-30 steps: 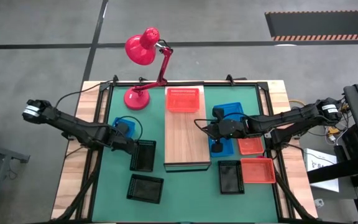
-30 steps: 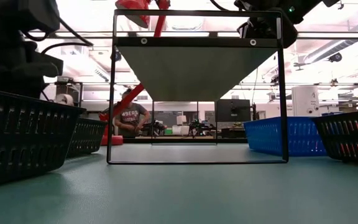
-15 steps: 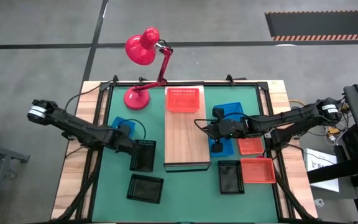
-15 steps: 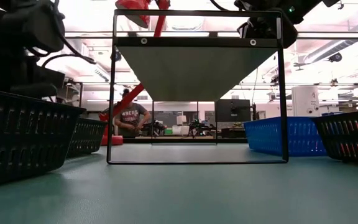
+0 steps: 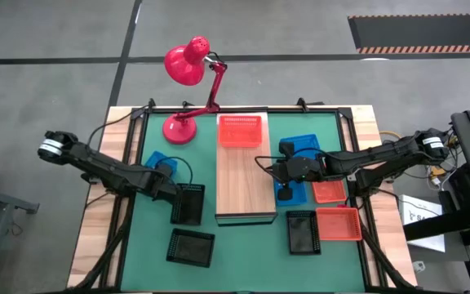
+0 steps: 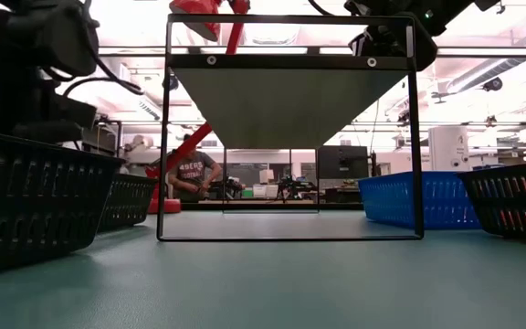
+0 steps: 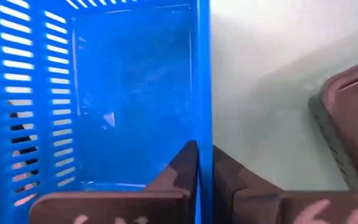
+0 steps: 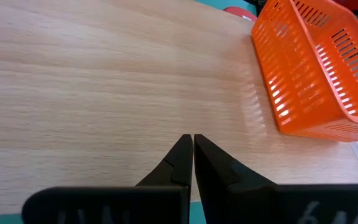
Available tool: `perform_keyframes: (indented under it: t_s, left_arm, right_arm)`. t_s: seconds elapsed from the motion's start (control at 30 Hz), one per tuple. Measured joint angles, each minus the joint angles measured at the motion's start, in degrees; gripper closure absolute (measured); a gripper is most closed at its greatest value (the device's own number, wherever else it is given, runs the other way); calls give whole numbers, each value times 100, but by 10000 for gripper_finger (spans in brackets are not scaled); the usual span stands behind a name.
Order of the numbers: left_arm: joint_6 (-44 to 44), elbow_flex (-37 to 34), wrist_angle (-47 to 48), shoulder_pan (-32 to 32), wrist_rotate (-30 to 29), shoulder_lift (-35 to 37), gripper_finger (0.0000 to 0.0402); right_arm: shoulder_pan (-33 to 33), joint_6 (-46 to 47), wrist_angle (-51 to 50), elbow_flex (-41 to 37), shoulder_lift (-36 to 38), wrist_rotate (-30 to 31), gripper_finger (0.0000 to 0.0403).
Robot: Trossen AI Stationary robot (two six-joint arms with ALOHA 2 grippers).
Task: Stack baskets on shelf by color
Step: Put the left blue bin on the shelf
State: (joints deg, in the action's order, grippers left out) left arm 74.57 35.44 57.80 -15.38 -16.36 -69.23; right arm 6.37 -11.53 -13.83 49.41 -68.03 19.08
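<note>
My left gripper [image 5: 166, 174] [image 7: 205, 171] is shut on a blue basket [image 5: 155, 161] [image 7: 129, 93] that rests on the green mat left of the shelf [image 5: 243, 184]. The arm hides much of this basket in the high view. My right gripper [image 5: 269, 170] [image 8: 192, 152] hangs shut and empty just above the light-wood shelf [image 8: 104, 74], at its right edge. One red-orange basket [image 5: 241, 131] [image 8: 316, 74] sits on the shelf's far end. My left gripper has one finger [image 7: 182, 174] inside the blue basket and the other outside. The side wall [image 7: 204, 124] that faces a black basket stands between them. The fingers come down from above. The basket's bottom still rests on the mat.
Two black baskets [image 5: 188, 204] [image 5: 191, 247] lie near my left gripper, and a third [image 5: 303, 232] lies right of the shelf. Two red-orange baskets [image 5: 328, 191] [image 5: 339, 223] and a blue one [image 5: 300, 147] sit under my right arm. A red desk lamp [image 5: 188, 64] stands at the far left.
My left arm has reached a little farther toward the table's right edge over the blue basket. The baskets lie where they were, and my right arm has kept still.
</note>
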Motion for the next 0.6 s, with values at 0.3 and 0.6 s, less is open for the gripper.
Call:
perform_keyframes:
  t_s: [0.3, 0.6]
  left_arm:
    - [-570, 793, 629, -51, -9, 0, 401]
    - [-784, 1735, 1067, -403, -9, 2, 401]
  right_arm:
    - [13, -412, 724, -264, 55, -377, 394]
    - [12, -869, 1342, -613, 562, -766, 394]
